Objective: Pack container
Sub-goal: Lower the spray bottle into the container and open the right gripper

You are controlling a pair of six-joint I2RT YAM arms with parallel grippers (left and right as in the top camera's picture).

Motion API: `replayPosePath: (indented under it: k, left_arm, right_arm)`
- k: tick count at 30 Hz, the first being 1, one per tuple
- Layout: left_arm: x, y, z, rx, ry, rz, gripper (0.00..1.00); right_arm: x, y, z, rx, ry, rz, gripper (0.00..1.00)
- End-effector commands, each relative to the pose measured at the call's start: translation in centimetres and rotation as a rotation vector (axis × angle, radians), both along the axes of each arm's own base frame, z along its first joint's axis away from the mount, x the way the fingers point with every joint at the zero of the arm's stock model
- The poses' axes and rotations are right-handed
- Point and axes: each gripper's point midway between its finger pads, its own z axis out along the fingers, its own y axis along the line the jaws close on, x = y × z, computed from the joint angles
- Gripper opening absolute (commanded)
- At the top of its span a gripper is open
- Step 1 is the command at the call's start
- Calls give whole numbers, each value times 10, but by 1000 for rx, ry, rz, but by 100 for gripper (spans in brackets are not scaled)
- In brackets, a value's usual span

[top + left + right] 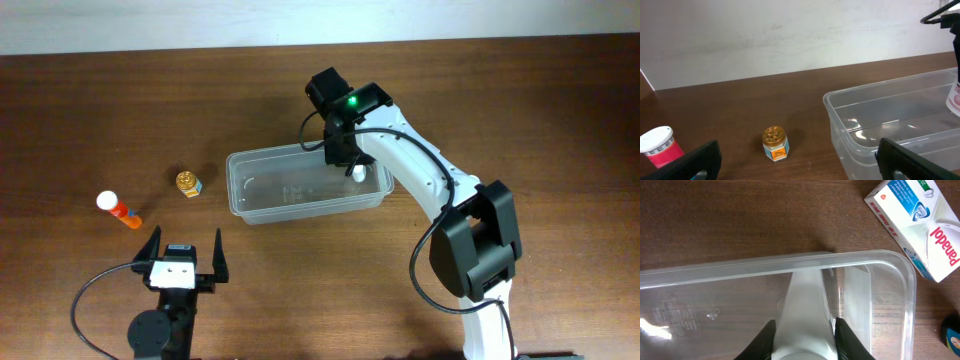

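The left gripper (186, 238) is held spread at the mid-table container's (285, 195) seven o'clock; a red bottle (118, 209) and gold-lidded jar (189, 184) are seen at nine; a white bottle (805, 295) is clamped in the right gripper (804, 342) at three, a Panadol box (920, 225) beyond.

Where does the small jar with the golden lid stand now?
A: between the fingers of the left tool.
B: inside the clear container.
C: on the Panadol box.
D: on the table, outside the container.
D: the jar stands on the table, apart from the container, and the open left tool does not touch it.
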Motion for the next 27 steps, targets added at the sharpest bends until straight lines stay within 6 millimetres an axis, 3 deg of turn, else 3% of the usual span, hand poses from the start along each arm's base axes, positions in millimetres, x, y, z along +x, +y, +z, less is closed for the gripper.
replayPosePath:
  k: [1, 27]
  left_arm:
    - [0, 0, -2, 8, 0, -4, 99]
    - [0, 0, -2, 8, 0, -4, 99]
  right_arm:
    - [2, -2, 9, -15, -36, -15, 22]
    - [2, -2, 9, -14, -38, -17, 30]
